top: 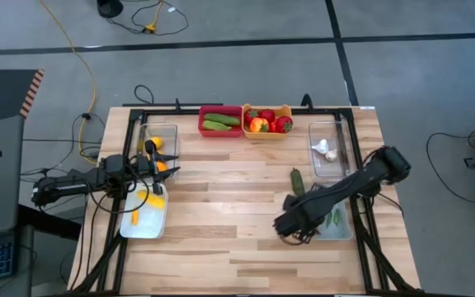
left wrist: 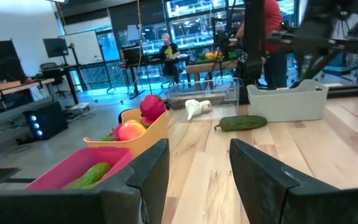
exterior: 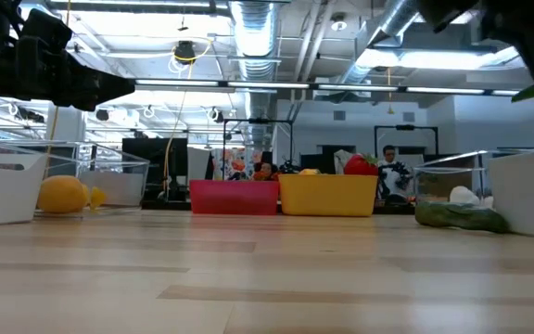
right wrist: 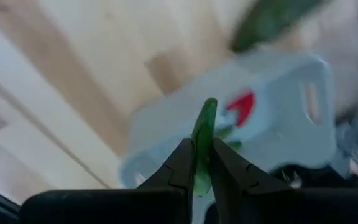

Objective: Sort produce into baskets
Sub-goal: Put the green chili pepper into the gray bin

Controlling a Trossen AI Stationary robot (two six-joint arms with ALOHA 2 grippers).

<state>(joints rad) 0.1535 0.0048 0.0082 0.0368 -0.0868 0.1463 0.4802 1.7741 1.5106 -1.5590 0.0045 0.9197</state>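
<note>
Your right gripper (right wrist: 202,163) is pinched shut on a thin green chili (right wrist: 204,140), which stands up between the fingertips. It hangs over the wood near the inner edge of the white tray (top: 342,224) on the right side of the table (top: 246,239). In the high view the arm covers the gripper, so you can't see the chili there.

A loose cucumber (top: 298,181) lies on the table just beyond that tray. The clear tub (top: 326,136) behind it holds white garlic (top: 326,149).

Your left gripper (top: 153,168) sits between the left clear tub (top: 165,130) and the left white tray (top: 147,227), fingers (left wrist: 151,171) partly apart; nothing shows between them in the wrist view. Yellow and orange pieces (top: 149,199) lie in that tray; what sits under the gripper is hard to make out.

Red bin (top: 220,129) holds green cucumbers (top: 219,122); orange-yellow bin (top: 267,132) holds red and yellow pieces (top: 267,122).
</note>
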